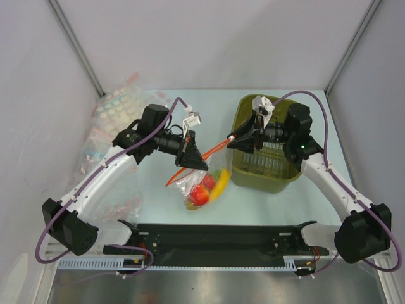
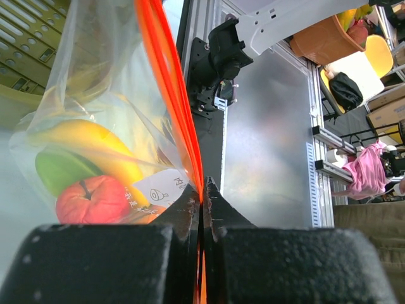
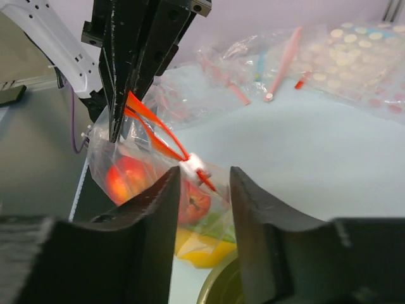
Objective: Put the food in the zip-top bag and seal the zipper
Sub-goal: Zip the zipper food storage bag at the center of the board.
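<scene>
The zip-top bag [image 1: 190, 185], with the food [image 1: 201, 195] inside, is seen near the middle of the table [image 1: 209, 107], just left of the olive basket [image 1: 253, 180]; its zipper [image 2: 168, 88] is stretched rightward; it is pinched fast near its middle in the closed left gripper [image 2: 202, 190]; one end is flanked by the half-open right gripper [image 3: 201, 183], unclamped.

a lab test cell (white walls [image 1: 209, 44], aluminium framing [image 2: 321, 107]).
</scene>
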You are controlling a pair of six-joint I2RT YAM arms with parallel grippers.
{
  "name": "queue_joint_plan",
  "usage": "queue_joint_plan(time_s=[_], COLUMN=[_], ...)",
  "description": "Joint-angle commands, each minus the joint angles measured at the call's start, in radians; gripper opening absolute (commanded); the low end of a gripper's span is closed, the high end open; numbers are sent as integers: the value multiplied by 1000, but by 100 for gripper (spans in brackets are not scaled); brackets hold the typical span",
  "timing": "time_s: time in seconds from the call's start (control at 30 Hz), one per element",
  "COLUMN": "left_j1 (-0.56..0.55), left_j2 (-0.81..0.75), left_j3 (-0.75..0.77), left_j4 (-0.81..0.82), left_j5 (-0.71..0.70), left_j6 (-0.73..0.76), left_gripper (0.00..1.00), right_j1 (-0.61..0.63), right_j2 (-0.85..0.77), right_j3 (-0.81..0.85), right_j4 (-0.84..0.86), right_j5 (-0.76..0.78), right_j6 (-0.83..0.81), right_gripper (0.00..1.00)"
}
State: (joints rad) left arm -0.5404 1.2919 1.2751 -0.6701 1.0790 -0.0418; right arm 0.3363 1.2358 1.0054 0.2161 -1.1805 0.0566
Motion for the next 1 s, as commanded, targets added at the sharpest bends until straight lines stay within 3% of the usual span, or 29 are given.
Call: queue_joint_plan(time_s=[0.0, 0.13, 0.4, 0.73, 0.8, 0.83, 0.9, 0.93, 0.97], left_j1=[-4, -4, -4, -4, -4, -4, -4, -6, -6], left_j2=[-37, -36, -34, -42, -42, -42, -55, -63, -77], left_j3=[15, 38, 43, 47, 50, 52, 50, 35, 24], left_j4=[23, 10, 12, 15, 15, 17, 21, 52, 72], left_j5=[50, 44, 65, 58, 50, 36, -3, -67, -95], left_j6=[39, 69, 66, 65, 65, 63, 53, 48, 21], left_gripper=[0, 0, 0, 0, 0, 5, 23, 40, 45], right_j1=[-2, -5, -2, -5, -2, -5, 0, 10, 23], right_j2=[-9, -22, -25, -21, -18, -19, -16, -16, -16], right_j3=[44, 36, 15, 2, 7, 9, 21, 45, 68], right_j4=[14, -32, -41, -34, -40, -43, -49, -85, -124], right_j5=[-48, -41, -33, -48, -47, -50, -45, -35, 7], right_j6=[-12, -47, -54, -54, -54, -54, -54, -43, -47], right_gripper=[39, 38, 48, 23, 9, 0, 0, 0, 0])
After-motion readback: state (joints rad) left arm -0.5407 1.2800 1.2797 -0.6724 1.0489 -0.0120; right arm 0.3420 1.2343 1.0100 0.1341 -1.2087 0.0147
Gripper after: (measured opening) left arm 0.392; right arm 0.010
